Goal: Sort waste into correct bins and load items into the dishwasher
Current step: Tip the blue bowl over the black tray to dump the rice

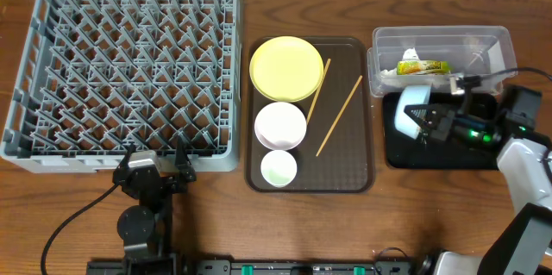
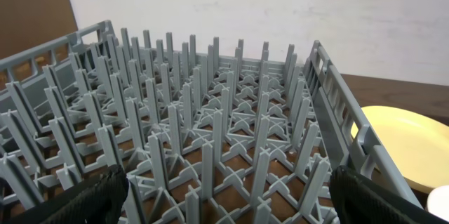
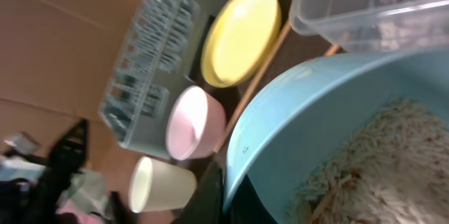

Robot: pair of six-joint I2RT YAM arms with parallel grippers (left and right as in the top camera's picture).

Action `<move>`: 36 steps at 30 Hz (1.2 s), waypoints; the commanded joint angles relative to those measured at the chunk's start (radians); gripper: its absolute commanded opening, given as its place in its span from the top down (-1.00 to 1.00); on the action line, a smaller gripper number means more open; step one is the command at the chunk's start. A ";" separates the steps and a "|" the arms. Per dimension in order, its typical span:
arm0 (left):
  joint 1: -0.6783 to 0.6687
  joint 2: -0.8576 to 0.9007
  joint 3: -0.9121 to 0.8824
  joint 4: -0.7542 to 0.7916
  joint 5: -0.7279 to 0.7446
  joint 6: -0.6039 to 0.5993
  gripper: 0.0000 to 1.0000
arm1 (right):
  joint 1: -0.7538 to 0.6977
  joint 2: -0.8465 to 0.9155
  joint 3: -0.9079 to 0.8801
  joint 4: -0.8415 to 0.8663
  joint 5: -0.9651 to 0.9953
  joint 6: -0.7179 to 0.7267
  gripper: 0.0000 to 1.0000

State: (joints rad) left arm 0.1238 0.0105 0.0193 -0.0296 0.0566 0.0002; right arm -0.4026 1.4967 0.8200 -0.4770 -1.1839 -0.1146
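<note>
Two grippers: we see both from overhead, one low in the left half, one at the right edge.
right gripper (image 1: 423,125): clenched on the rim of the blue bowl (image 1: 411,107); in its wrist view a dark finger sits against the rim at the bottom of the frame.
blue bowl: held above the black tray (image 1: 405,156) at the right of the overhead frame and looking tilted there; it fills the lower right of the right wrist view.
rice (image 3: 365,175): a pale heap inside the blue bowl.
black tray: lower right of the overhead frame, just below the tub (image 1: 483,46).
tub: upper right, with the wrapper (image 1: 423,68) and some white paper inside.
left gripper (image 1: 159,159): released and holding nothing; its fingers (image 2: 84,199) stand wide apart in the bottom corners of the left wrist view.
rack (image 1: 121,68): fills the upper left, with the left gripper at its lower rim.
brown tray (image 1: 349,167): centre of the frame, between the rack and the tub.
plate (image 1: 286,68): top of the brown tray.
white bowl (image 1: 280,125): just below the plate.
cup (image 1: 279,168): just below the white bowl.
chopsticks (image 1: 339,115): two, slanting on the brown tray to the right of the dishes.
</note>
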 commanded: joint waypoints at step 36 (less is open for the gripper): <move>0.004 -0.006 -0.015 -0.037 0.003 0.006 -0.86 | -0.383 0.087 -0.059 0.061 -0.322 0.406 0.98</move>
State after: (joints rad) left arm 0.1238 0.0105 0.0193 -0.0296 0.0566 0.0002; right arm -0.7765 1.5780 0.7616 -0.4301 -1.4704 0.2611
